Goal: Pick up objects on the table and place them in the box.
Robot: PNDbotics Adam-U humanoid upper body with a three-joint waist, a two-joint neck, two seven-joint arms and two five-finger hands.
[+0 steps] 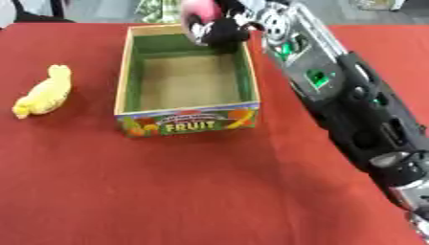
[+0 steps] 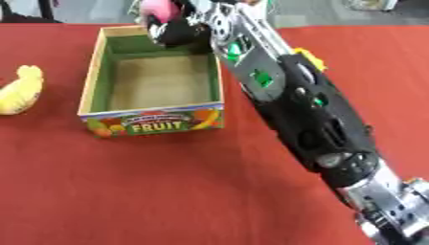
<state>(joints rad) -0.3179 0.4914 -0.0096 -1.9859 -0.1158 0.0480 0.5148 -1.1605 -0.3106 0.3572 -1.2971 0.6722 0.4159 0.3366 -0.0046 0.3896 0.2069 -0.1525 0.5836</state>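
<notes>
My right hand (image 1: 220, 29) reaches in from the right and hangs over the far end of the box (image 1: 127, 72), its fingers curled round a pink object (image 1: 197, 10). The box is an open cardboard carton with green inner walls and "FRUIT" printed on its near side; nothing lies on its visible floor. A yellow plush duck (image 1: 44, 93) lies on the red table, left of the box and apart from it. My left hand shows in neither view.
The red table (image 1: 193, 191) stretches wide in front of the box. My right arm (image 2: 293, 105) crosses the table's right side diagonally. A small yellow thing (image 2: 309, 56) peeks out behind the arm.
</notes>
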